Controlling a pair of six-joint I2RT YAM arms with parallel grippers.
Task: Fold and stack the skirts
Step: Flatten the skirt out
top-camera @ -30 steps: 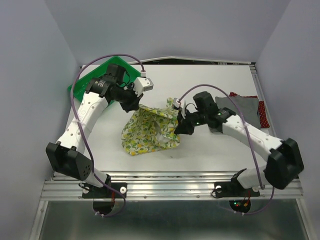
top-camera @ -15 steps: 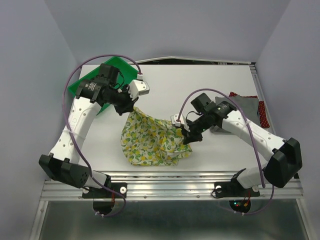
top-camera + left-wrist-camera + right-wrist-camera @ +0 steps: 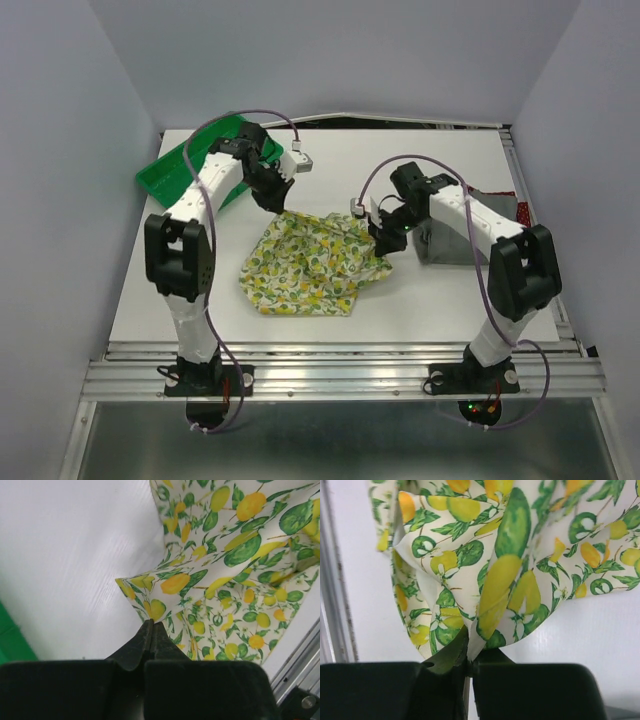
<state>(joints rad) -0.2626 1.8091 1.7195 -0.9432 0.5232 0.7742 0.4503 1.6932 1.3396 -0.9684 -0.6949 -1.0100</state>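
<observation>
Currently left tool point(image 3: 151, 626) shut tight, far-left corner of lemon skirt point(image 3: 240, 555) pinched between fingertips. Right tool point(image 3: 468, 647) likewise shut, far-right edge of same skirt gripped. Skirt's far edge stretched between both tools; rest spread rumpled on counter point(image 3: 330, 165), toward near edge, mid-counter. Grey skirt point(image 3: 450, 243) laid just right of right tool, partly hidden by right arm. Tray point(image 3: 160, 177) seen at far-left corner, partly hidden by left arm.
</observation>
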